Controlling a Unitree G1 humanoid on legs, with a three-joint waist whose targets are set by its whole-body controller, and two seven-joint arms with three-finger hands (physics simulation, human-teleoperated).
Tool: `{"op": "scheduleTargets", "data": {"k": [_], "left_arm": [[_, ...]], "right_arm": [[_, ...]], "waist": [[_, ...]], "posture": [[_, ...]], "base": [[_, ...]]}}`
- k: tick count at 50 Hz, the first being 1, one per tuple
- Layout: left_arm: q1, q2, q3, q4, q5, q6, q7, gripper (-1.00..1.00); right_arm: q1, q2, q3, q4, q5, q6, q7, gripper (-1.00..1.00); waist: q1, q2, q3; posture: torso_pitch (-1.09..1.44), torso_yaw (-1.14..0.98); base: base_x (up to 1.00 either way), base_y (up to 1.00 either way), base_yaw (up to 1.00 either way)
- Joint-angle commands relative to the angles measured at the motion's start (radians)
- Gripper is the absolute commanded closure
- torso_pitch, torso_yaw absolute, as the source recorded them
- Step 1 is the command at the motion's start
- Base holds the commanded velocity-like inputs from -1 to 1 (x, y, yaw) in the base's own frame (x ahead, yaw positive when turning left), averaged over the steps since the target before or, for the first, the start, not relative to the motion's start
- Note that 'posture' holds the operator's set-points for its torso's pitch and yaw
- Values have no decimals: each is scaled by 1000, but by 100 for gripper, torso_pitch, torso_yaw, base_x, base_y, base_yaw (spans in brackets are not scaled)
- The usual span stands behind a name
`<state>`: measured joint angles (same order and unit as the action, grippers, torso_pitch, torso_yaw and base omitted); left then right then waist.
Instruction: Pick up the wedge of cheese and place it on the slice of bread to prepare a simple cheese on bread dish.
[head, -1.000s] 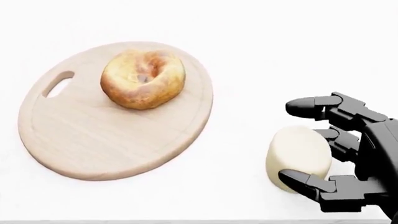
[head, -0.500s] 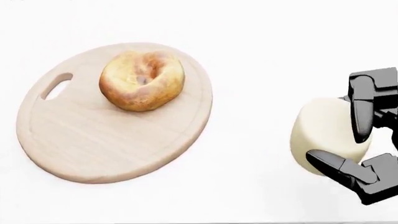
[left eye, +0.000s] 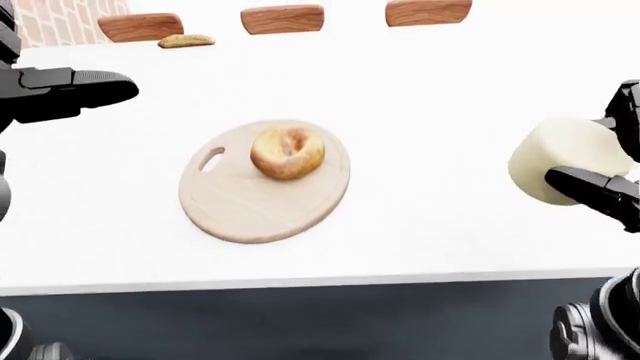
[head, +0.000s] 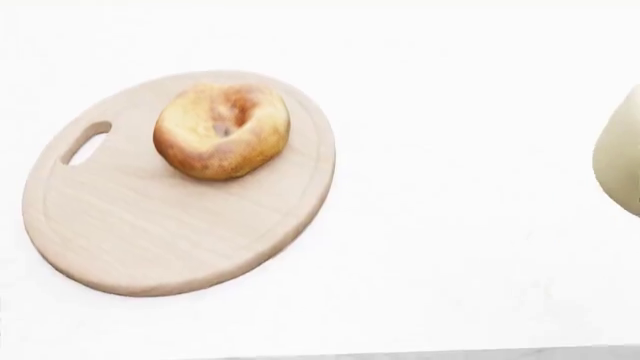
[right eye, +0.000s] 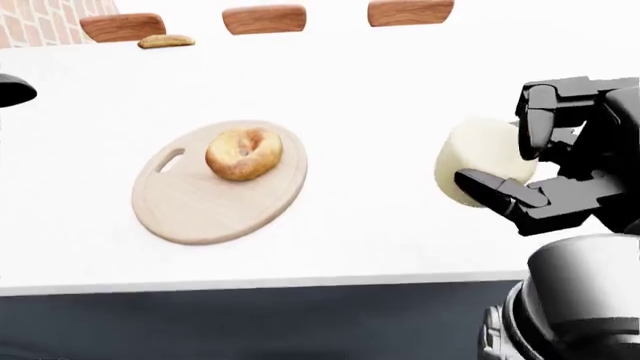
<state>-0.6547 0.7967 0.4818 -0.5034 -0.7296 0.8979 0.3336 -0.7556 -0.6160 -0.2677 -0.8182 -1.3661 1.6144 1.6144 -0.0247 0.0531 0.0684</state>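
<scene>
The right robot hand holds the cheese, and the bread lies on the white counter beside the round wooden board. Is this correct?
Not quite. The bread lies on the round wooden board, not beside it; the right-eye view shows this. The right robot hand does hold the cheese.

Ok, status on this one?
Right hand shut on cheese, lifted. Left hand open, empty. Bread on board, path clear.

Head view: aimed steeply down, close in on the cutting board.
Eye views: set farther off, tilted down across the white counter.
Shared: board and bagel.
</scene>
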Motion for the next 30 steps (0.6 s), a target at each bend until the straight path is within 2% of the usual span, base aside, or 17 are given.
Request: {"op": "scheduleTargets", "data": {"k": [1,6,9,10,14,18,21,23,26,30], "left_arm": [[-24,18,21,-14,11,-22,-3,-100],[-25,14,20,-13,18,-22,-8,-100],[-26,11,16,-12,25,-22,-11,-100],[-27,10,14,-11,27,-22,-12,-100],[-29,6,13,-7,37,-22,-17,-100],[-30,-1,6,-9,50,-20,-21,-100],[-35,-6,4,-14,50,-20,-23,-100],[-34,-9,1,-15,57,-19,-27,-100],[-33,-7,14,-8,58,-19,-33,-100],[-34,-6,19,-7,53,-17,-31,-100]], "right_arm": [[-91,-48,-12,50,26,0,0,100],[-254,-118,32,222,77,0,-1,100],[-349,-121,77,319,76,0,0,100],[-369,-129,107,346,65,0,0,100],[-475,-109,161,446,59,0,0,100],[-589,-50,200,543,39,-7,-3,100],[-686,76,179,639,99,-100,-144,100],[-742,185,112,722,223,-197,-346,100],[-796,256,70,835,410,-276,-584,100],[-874,293,55,1030,658,-385,-872,100]], "waist": [[0,-5,-26],[-1,0,-21],[-1,0,-19],[-2,1,-18],[-4,4,-17],[-5,10,-15],[-7,18,-12],[-8,24,-11],[-9,31,-13],[-9,35,-17]], "posture": [[0,0],[0,0],[0,0],[0,0],[0,0],[0,0],[0,0],[0,0],[0,0],[0,0]], "base": [[0,0,0],[0,0,0],[0,0,0],[0,0,0],[0,0,0],[0,0,0],[0,0,0],[0,0,0],[0,0,0],[0,0,0]]}}
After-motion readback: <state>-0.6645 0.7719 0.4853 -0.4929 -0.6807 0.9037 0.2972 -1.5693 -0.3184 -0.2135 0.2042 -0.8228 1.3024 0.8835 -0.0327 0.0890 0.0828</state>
